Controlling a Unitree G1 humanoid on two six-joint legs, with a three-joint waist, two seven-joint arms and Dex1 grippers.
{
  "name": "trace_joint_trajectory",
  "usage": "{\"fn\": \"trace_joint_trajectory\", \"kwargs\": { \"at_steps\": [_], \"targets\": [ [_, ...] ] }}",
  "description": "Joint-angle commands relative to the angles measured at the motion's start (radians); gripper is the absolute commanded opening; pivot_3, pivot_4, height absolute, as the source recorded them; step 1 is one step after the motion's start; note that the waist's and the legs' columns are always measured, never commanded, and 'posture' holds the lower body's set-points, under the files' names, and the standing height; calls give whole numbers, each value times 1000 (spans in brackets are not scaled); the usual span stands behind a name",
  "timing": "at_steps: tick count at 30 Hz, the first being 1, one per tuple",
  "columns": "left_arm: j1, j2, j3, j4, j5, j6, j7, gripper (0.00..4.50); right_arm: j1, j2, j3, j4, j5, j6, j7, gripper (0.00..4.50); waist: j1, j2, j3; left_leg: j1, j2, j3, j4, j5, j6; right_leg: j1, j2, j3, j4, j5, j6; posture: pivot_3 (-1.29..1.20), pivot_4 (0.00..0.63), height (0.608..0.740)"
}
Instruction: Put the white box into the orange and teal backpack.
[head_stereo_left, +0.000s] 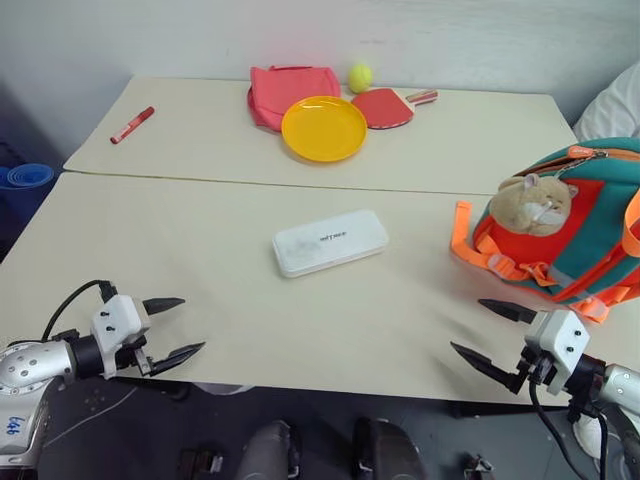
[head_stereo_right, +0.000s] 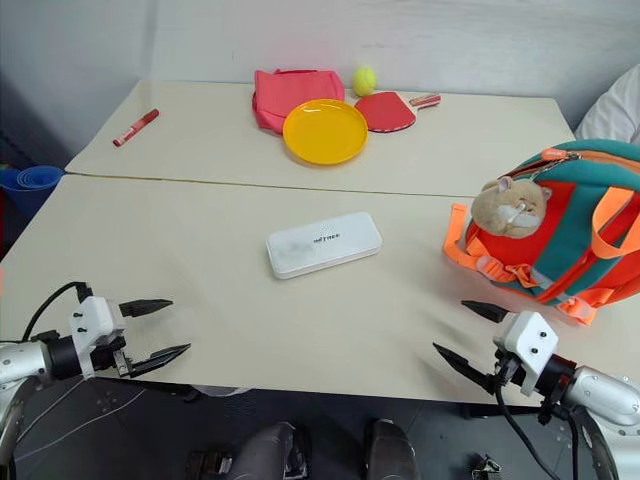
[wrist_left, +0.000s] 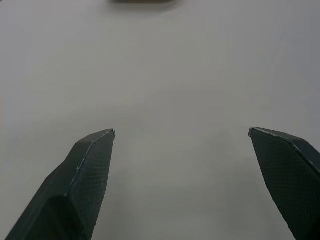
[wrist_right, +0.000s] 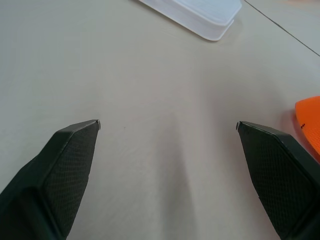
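Observation:
The white box (head_stereo_left: 329, 242) lies flat in the middle of the near table, small dark lettering on its top; its corner (wrist_right: 200, 17) also shows in the right wrist view. The orange and teal backpack (head_stereo_left: 575, 225) stands at the table's right edge, a tan plush hamster (head_stereo_left: 535, 203) on its front and an orange strap (wrist_right: 309, 122) trailing toward me. My left gripper (head_stereo_left: 183, 326) hovers open over the near left edge, nothing between its fingers. My right gripper (head_stereo_left: 478, 329) is open at the near right, just in front of the backpack, empty.
On the far table lie a yellow plate (head_stereo_left: 323, 128), a flat red-pink cloth bag (head_stereo_left: 290, 90), a red paddle (head_stereo_left: 388, 106), a yellow-green ball (head_stereo_left: 360, 76) and a red marker (head_stereo_left: 132, 124). A seam (head_stereo_left: 250, 183) joins the two tables. A blue object (head_stereo_left: 25, 177) sits beyond the left edge.

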Motion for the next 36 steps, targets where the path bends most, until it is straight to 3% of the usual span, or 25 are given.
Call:
{"fn": "trace_joint_trajectory", "kwargs": {
  "at_steps": [1,8,11,12,15,20,24,27,36],
  "targets": [
    [-30,-7,-4,-33,-1,9,19,4500,-34,-14,-29,-34,22,23,-13,4484,-1,0,0,0,0,0,0,0,0,0,0,0,0,0,0,0,150,740],
    [-100,-24,-20,-78,-73,131,18,4500,-83,3,1,-44,48,76,-13,4484,-3,0,0,0,0,0,0,0,-1,0,1,-1,0,0,0,0,150,740],
    [-121,15,-60,-114,-109,252,-18,4500,-193,-20,85,-73,8,208,-75,4308,-7,0,0,0,0,1,2,0,0,0,1,-1,2,0,0,0,150,740],
    [-127,31,-68,-139,-119,277,-33,4500,-243,-30,118,-90,7,272,-93,4093,-14,-2,1,0,0,1,2,0,0,0,1,0,3,0,0,0,150,740],
    [-164,7,-61,-190,-121,335,53,3866,-411,-13,208,-134,-27,441,-194,3169,-16,0,2,1,0,1,3,2,-1,-1,0,1,6,0,0,0,150,740],
    [-234,-71,-101,-222,-71,399,210,2294,-600,22,302,-117,-78,601,-294,1431,-1,0,2,-1,0,-1,0,3,-3,-3,1,-1,7,-2,-4,0,150,740],
    [-360,-200,-131,-163,-27,485,410,1051,-801,85,445,110,-242,605,-380,26,-5,-1,2,-4,0,-1,5,7,4,-2,2,-5,10,-1,-2,0,150,740],
    [-417,-259,-141,-123,0,514,486,61,-879,131,473,232,-297,574,-411,0,-6,-1,2,-5,-1,-1,8,7,6,-1,2,-6,10,1,2,0,150,740],
    [-559,-386,-243,-17,15,602,533,26,-1056,295,480,510,-368,538,-479,0,-12,-1,2,-8,1,-1,11,8,5,-2,11,-10,11,1,2,0,150,740]
  ]
}}
